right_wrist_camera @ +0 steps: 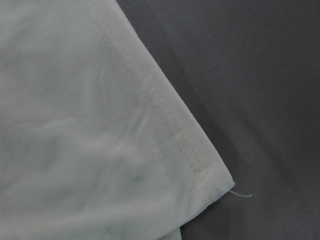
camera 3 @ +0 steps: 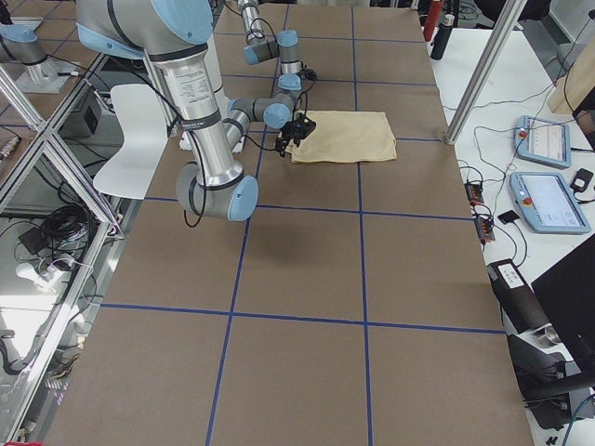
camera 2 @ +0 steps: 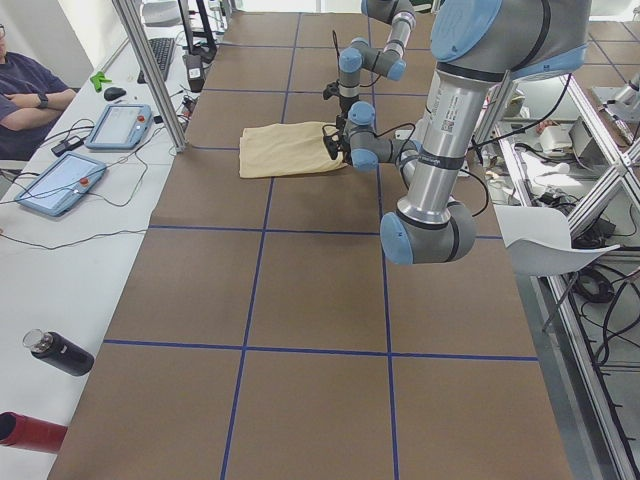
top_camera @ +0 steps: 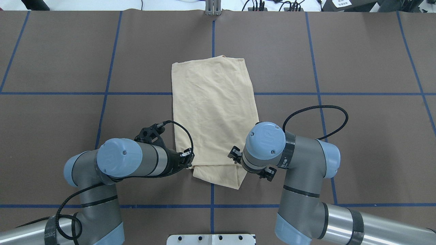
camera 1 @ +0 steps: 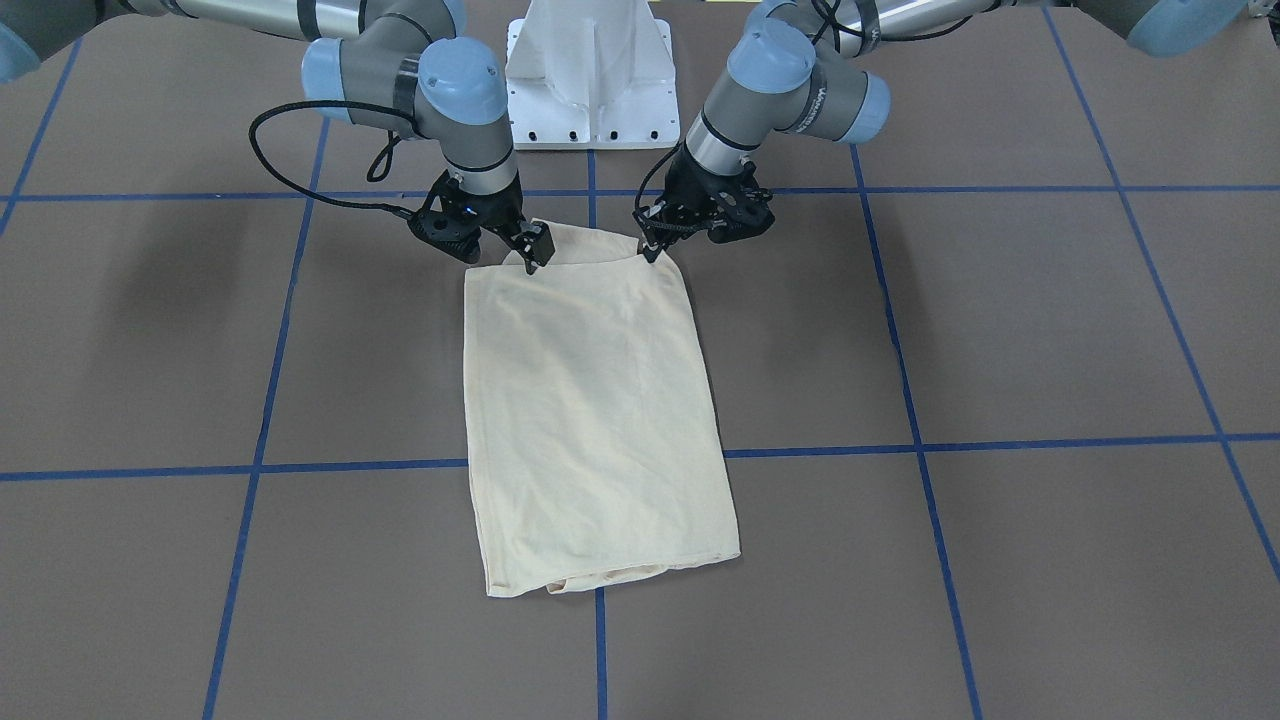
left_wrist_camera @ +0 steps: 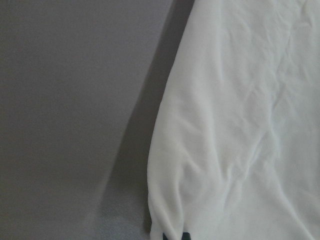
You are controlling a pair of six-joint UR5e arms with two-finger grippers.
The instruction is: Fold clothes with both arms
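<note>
Straight out from the white base (camera 1: pixel 588 75), the shirt (camera 1: pixel 590 400) lies on the brown surface (camera 1: pixel 1000 320) as one long folded strip, with a plain cream side up. The short end nearest the base is a little raised, and a second layer of cloth shows there. The end farthest from the base lies flat, and its layers show one under the other at the edge. A blue line (camera 1: pixel 330 467) of the grid on the surface passes under the half of the strip that is far from the base.

The right arm (camera 1: pixel 440 90) bends down beside the base. The right end effector (camera 1: pixel 533 252) stands at one side of the shirt's end nearest the base. Its fingers are narrow and stand open at the edge of the cloth. The left arm (camera 1: pixel 790 95) comes down on the other side of the base. The left end effector (camera 1: pixel 650 248) is closed on the opposite side of that same end.

In the left wrist view the cloth gathers in wrinkles toward a dark fingertip (left_wrist_camera: pixel 185 235) at the bottom edge. The right wrist view shows a stitched hem corner with a loose thread (right_wrist_camera: pixel 240 194) over the surface. A black cable (camera 1: pixel 290 175) loops out from the right wrist.
</note>
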